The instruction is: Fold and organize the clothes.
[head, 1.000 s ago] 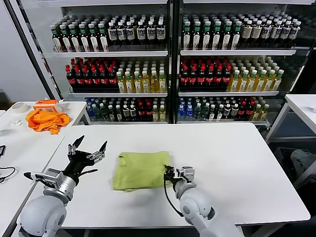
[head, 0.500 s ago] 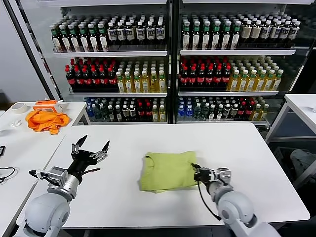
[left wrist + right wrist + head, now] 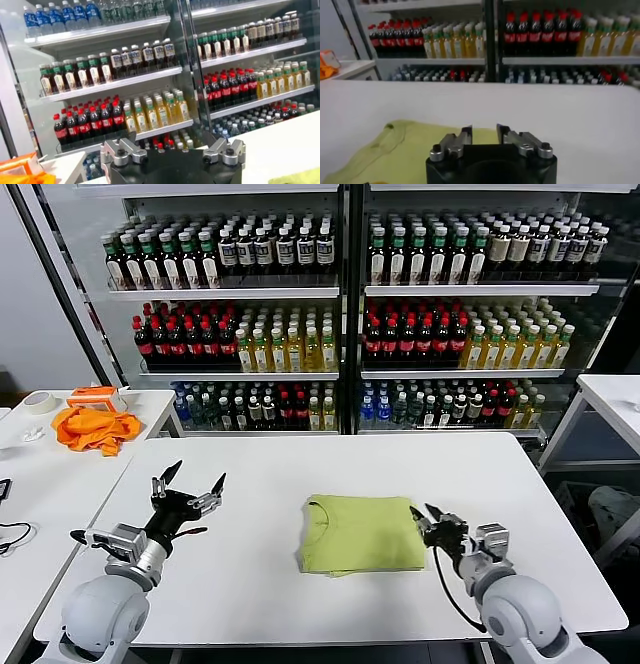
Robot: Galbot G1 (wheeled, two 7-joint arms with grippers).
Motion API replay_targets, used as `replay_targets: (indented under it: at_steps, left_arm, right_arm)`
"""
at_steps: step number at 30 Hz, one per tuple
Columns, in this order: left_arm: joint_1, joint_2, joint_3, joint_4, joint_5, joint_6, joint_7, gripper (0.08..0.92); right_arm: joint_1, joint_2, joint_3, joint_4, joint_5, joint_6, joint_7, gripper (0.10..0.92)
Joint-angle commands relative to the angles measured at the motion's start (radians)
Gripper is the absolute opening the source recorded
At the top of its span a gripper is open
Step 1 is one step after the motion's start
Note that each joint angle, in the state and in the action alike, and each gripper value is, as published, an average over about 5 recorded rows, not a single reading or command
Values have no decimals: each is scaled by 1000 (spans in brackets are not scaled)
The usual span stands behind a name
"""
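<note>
The light yellow-green shirt (image 3: 362, 534) lies folded in a flat rectangle in the middle of the white table (image 3: 300, 459). My right gripper (image 3: 430, 520) is low over the table at the shirt's right edge, with its jaws apart and nothing between them. In the right wrist view the gripper (image 3: 485, 133) is open and the shirt (image 3: 395, 150) lies just beyond its fingertips. My left gripper (image 3: 197, 477) is open and empty, held above the table's left part, well clear of the shirt. In the left wrist view the gripper (image 3: 172, 150) faces the shelves, and a corner of the shirt (image 3: 300, 176) shows.
A bright orange cloth (image 3: 96, 428) and a tape roll (image 3: 40, 402) lie on a side table at the far left. Glass-door coolers full of bottles (image 3: 340, 304) stand behind the table. Another white table (image 3: 615, 399) is at the right.
The shirt has slid to the right across the table along with my right gripper, which now stands open at the shirt's right edge. My left gripper has barely moved.
</note>
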Motion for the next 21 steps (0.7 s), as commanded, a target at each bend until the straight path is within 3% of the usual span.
replay_targets:
  at_steps: [1,14,21]
  left_arm:
    - [-11,-5,4,26,18,-17,6,823]
    - [-59,-19,31,64,17,-70,43,823]
    - [-75,-11,19,102,36,-75,89,823]
  right_arm:
    - [-49,-16,158,64,-131,88,-6,421]
    - [19,-3,166,-120,-312,284,-74,783]
    - [18,6,174,-177,-345,316,-89,822]
